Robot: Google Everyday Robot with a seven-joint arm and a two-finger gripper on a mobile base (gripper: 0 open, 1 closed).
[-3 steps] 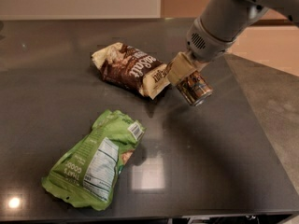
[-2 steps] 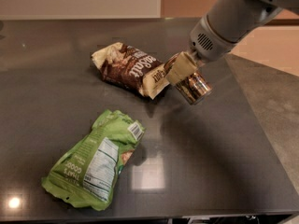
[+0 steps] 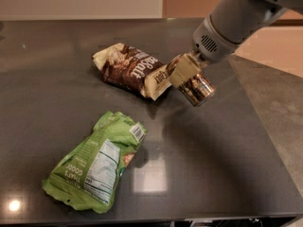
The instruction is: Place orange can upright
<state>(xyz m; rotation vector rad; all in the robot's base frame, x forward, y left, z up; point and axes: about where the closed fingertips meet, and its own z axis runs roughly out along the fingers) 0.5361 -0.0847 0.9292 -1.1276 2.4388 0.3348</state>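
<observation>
The orange can (image 3: 198, 89) is a small coppery metal can with a silver end facing the camera. It is tilted on its side, held above the dark table (image 3: 218, 155) just right of the brown snack bag. My gripper (image 3: 185, 74) comes in from the upper right and is shut on the can, with a tan finger pad (image 3: 183, 69) across its upper side. The far end of the can is hidden by the fingers.
A brown and cream snack bag (image 3: 131, 70) lies flat left of the can, nearly touching it. A green snack bag (image 3: 97, 161) lies flat at the front left. The table's right edge runs diagonally behind the arm (image 3: 236, 18).
The gripper and the can have stayed in about the same place. The can stays gripped and tilted. Both bags have not moved.
</observation>
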